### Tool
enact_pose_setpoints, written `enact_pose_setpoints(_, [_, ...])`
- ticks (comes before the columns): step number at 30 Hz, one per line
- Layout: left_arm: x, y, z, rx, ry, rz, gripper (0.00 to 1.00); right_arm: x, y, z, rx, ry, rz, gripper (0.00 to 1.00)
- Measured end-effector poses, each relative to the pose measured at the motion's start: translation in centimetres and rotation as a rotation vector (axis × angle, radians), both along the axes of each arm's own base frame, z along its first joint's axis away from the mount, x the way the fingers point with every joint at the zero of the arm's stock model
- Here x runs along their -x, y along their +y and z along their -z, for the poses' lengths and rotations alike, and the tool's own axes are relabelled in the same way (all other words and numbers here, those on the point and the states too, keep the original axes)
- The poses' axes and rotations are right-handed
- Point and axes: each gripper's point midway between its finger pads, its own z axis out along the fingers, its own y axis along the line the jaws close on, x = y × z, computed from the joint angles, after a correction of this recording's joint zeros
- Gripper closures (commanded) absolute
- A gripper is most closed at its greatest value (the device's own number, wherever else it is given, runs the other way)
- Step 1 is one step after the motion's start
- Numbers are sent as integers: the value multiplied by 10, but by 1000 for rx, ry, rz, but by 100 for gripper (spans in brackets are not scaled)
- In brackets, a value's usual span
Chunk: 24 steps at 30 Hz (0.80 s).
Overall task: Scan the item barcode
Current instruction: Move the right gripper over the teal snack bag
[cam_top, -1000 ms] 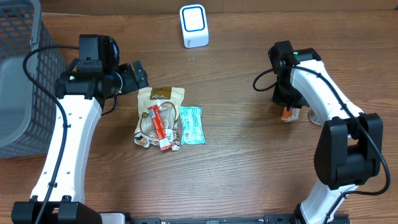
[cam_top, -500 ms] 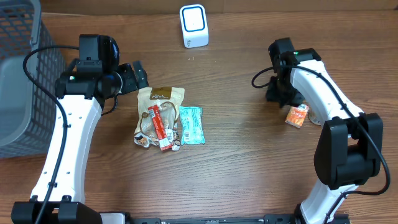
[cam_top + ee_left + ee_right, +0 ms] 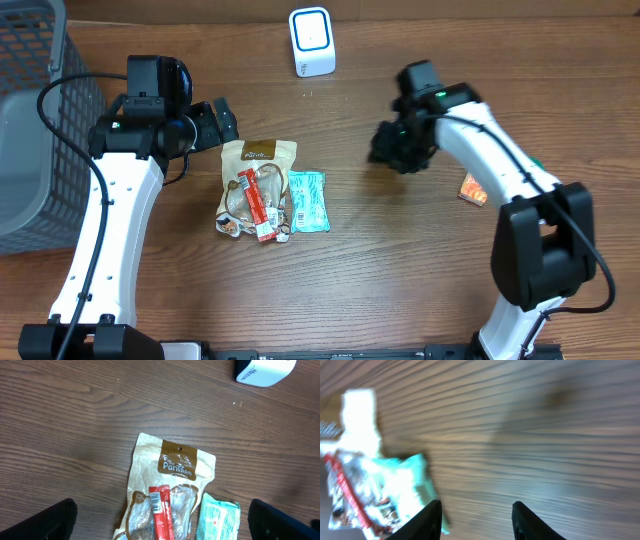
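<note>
Right gripper is noted part open, nothing held, above the bare table. The small orange packet is laid flat well to its right, close against the right arm. The white barcode scanner is stood at the far edge. Left gripper is spread wide, empty, just behind a brown snack pouch.

Even, soft light covers the brown wooden table; the right wrist view is smeared by motion blur, the others sharp.
</note>
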Motion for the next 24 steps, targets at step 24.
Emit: enact_pose_setpoints(24, [0, 0, 0, 0, 0, 0, 0, 30, 138, 47, 130, -240, -321, 81])
